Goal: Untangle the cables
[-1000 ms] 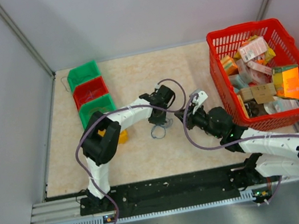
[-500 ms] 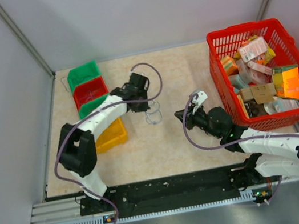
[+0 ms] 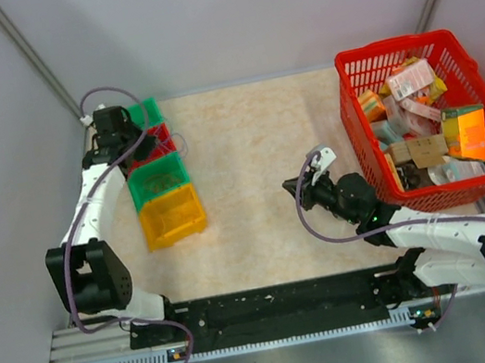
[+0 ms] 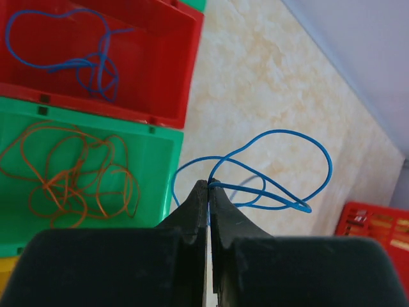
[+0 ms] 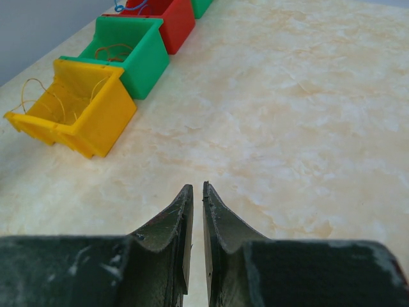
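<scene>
Bench (image 3: 245, 143), pale marbled top, walled on three sides.

1. The left gripper (image 4: 208, 187) is reached out to the far left corner of the bench, above the row of bins. Its fingers are pressed fully together and pinch a blue cable (image 4: 281, 167) at their very tips. The cable's open loops spread beyond the tips, seen against bare bench just beside the short end walls of the red bin (image 4: 160, 70) and the near green bin (image 4: 156, 185), inside neither. Whether the loops touch the bench cannot be told.

2. The right gripper (image 5: 197, 187) is well above the middle of the bench, on the side toward the red basket (image 3: 359, 123). Its fingers are drawn almost together — only a narrow slit is left, with nothing in it.

3. Four bins stand in a row along the left edge. From far to near:
- The far green bin (image 3: 151, 111): contents not legible.
- The red bin holds a second blue cable (image 4: 70, 61), loosely coiled.
- The near green bin holds orange cables (image 4: 70, 182), a loose tangle of loops.
- The yellow bin (image 5: 96, 121) sits slightly askew and holds a few thin strands (image 5: 38, 89) along its inner walls.

4. The red basket stands at the far right edge, filled with assorted packets (image 3: 417, 104).
</scene>
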